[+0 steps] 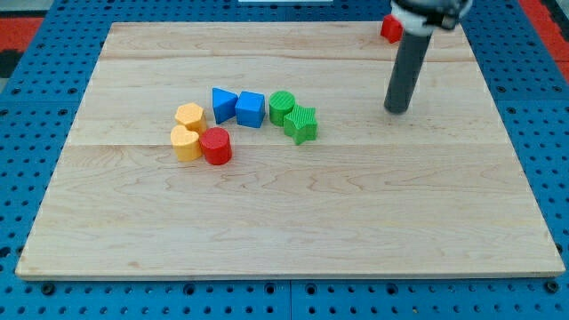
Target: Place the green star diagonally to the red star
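Observation:
The green star [302, 124] lies near the board's middle, touching a green cylinder [282, 107] at its upper left. The red star [391, 28] sits at the board's top edge on the view's right, partly hidden behind the rod. My tip [396, 110] rests on the board to the right of the green star, well apart from it, and below the red star.
A blue triangle [223, 104] and a blue cube [251, 109] sit left of the green cylinder. Further left are a yellow hexagon [189, 116], another yellow block [185, 143] and a red cylinder [215, 146]. The wooden board [293, 222] lies on a blue pegboard.

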Motion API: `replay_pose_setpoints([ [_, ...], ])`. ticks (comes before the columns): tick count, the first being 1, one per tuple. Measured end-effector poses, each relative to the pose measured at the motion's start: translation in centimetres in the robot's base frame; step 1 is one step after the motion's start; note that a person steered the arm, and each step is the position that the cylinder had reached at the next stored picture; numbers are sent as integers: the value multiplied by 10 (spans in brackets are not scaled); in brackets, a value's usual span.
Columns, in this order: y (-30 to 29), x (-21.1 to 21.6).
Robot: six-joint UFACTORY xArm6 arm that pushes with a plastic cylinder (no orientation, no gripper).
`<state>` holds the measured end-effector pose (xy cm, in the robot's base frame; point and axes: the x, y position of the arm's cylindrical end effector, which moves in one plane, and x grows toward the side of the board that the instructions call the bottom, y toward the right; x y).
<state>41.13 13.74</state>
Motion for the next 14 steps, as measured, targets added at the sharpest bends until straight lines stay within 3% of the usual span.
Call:
replay_pose_setpoints([
  [1, -57, 29],
  [2, -123, 35],
  [3, -149, 22],
  [5, -54, -1],
  [6, -61, -39],
  [7, -64, 0],
  [9, -134, -54],
  [11, -57, -67],
  [13, -36, -38],
  [14, -19, -72],
])
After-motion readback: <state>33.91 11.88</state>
